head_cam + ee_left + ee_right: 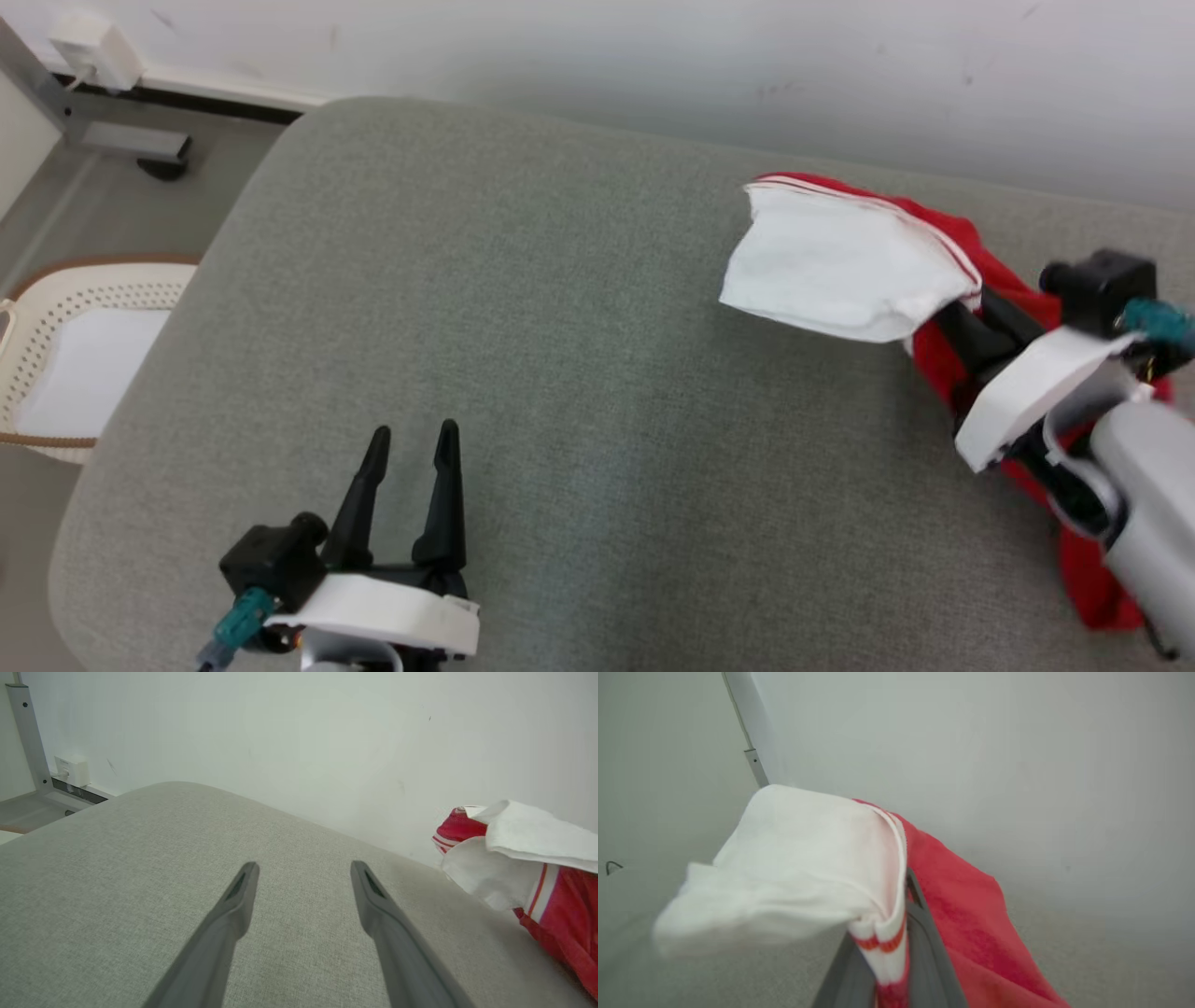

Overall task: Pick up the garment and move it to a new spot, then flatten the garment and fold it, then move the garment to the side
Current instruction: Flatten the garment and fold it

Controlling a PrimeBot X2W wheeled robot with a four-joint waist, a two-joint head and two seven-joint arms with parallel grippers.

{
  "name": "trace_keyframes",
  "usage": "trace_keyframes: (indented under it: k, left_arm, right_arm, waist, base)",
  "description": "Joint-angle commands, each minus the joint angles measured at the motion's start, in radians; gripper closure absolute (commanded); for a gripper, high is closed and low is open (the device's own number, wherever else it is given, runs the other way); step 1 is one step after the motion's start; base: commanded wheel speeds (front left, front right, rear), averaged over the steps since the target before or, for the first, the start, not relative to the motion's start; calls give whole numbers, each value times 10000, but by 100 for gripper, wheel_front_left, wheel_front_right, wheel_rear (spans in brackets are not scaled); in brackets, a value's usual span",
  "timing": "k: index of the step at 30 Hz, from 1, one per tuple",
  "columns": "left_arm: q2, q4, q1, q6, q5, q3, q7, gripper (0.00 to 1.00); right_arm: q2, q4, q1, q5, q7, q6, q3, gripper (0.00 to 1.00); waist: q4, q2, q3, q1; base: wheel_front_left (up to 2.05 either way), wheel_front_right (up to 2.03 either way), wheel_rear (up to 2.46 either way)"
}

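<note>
The garment [840, 271], at 2 o'clock, is soft matt cloth, red and white. The cushion [560, 373] is coarse grey woven fabric. The left gripper [413, 437], at 7 o'clock, looks like plastic — smooth, matt, dark.

Right gripper [971, 322]: fingertips hidden under garment [840, 271], 3 o'clock in head view. Garment cut off by frame edge at 3 o'clock in left wrist view; white part blurred at 9 o'clock in right wrist view. Basket [103, 275] cropped at 9 o'clock in head view.

Red garment [831, 271] with a white panel and red-striped white band; speckled grey cushion [523, 355]; cream perforated basket [93, 280], brown-rimmed.
</note>
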Motion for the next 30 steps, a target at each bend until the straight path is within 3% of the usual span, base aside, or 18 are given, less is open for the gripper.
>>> trace_keyframes:
  k: [1,6,11,12,13,14,18,24,27,30]
  left_arm:
    - [40,-51,-134,24,-68,-28,1,0]
    - [46,-65,-432,74,-214,-274,1,0]
    - [43,-23,-642,101,-287,-399,1,0]
    - [42,-7,-672,105,-289,-412,1,0]
    - [43,14,-678,107,-283,-421,1,0]
    - [42,36,-690,109,-276,-442,1,0]
    - [43,151,-778,112,-195,-484,1,0]
    - [42,373,-590,-2,80,-309,1,0]
    - [43,483,-454,-88,252,-193,1,0]
    - [45,667,-363,-245,590,2,1,0]
  right_arm:
    - [-500,-426,-362,590,346,-29,182,100]
    - [-1556,-2023,-743,4185,2479,-28,901,100]
    - [-1742,-1495,-932,7427,4794,-26,540,100]
    - [-1649,-1177,-937,7906,5290,-26,493,86]
    - [-1595,-868,-1059,8212,5660,-26,436,38]
    - [-1567,-511,-1235,8443,5842,-25,333,0]
    - [-1263,357,-1623,8249,5646,-25,310,0]
    - [-1187,287,-1433,7364,4462,-25,582,0]
    - [-1375,114,-1182,6802,3598,-25,779,0]
    - [-1444,-406,-690,6033,1967,-25,979,0]
  waist:
    - [66,0,235,-1]
    - [221,0,677,-1]
    - [312,0,955,-1]
    - [316,0,978,-1]
    - [319,0,996,-1]
    - [324,0,1014,-1]
    - [246,0,898,-1]
    - [-230,0,181,-1]
    - [-577,0,-287,-1]
    - [-1128,0,-860,-1]
  base:
    - [0,0,0]
    - [0,0,0]
    - [0,0,0]
    - [0,0,0]
    - [0,0,0]
    - [0,0,0]
    - [0,0,0]
    - [0,0,0]
    - [0,0,0]
    - [0,0,0]
